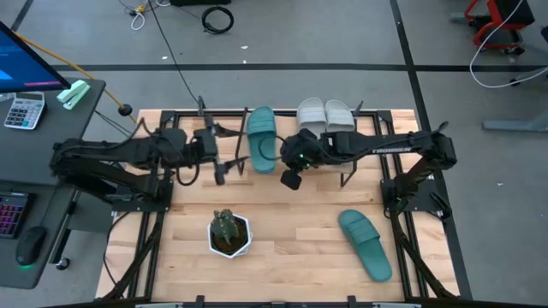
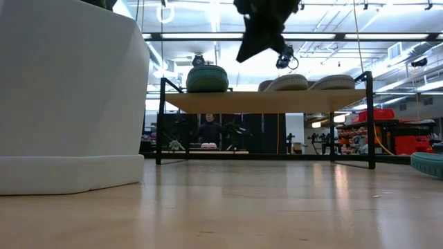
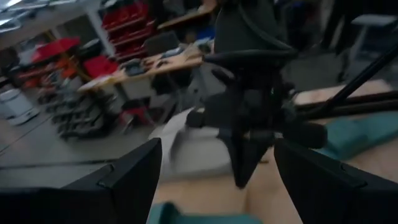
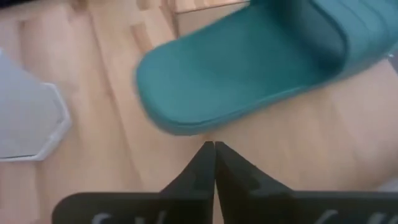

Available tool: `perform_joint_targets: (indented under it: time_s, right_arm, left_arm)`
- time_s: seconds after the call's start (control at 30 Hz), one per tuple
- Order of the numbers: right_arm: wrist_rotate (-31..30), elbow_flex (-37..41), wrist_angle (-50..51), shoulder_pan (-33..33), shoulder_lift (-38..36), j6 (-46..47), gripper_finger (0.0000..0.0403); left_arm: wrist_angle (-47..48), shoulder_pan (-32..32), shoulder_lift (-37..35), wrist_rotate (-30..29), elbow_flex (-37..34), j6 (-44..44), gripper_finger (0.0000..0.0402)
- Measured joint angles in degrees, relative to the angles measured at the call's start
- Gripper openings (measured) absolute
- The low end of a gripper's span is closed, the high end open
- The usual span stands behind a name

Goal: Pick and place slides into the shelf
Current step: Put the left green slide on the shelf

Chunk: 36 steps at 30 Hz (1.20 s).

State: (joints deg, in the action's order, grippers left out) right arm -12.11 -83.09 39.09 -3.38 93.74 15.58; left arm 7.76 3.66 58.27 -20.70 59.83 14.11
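While hovering beside the teal slide (image 1: 261, 137) on the shelf (image 1: 377, 127), pressing right gripper (image 4: 213, 149) fingers together; spreading left gripper (image 3: 214, 180) fingers wide.

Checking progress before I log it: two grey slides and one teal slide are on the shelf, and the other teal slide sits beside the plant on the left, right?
Not quite. The high view shows the other teal slide lying on the table's right side, away from the potted plant. The rest is right.

Both arms were stretched in over the shelf (image 1: 282, 128) from either side. The left gripper (image 1: 224, 168) hung just off its left end with fingers spread wide, and the right gripper (image 1: 291, 178) sat a bit further along the front edge, fingertips pressed together.
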Motion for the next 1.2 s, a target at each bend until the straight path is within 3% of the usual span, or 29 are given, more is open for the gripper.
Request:
perform_joint_targets:
  time_s: [0.27, 0.6, 1.2]
  right_arm:
    - [4.42, 0.02, -1.95, -4.53, 4.00, -1.84, 0.0004]
    - [8.99, 0.02, -8.68, -5.24, 6.07, -2.15, 0.0002]
    - [10.62, 0.02, -11.40, -7.08, 6.36, -3.04, 0.0002]
  left_arm:
    - [10.37, 0.00, -4.69, -5.09, -0.04, -2.03, 0.0302]
    - [18.29, 0.00, -5.67, -5.19, -0.08, -5.50, 0.0279]
    - [19.20, 0.00, -5.67, -5.21, -0.09, -9.74, 0.0246]
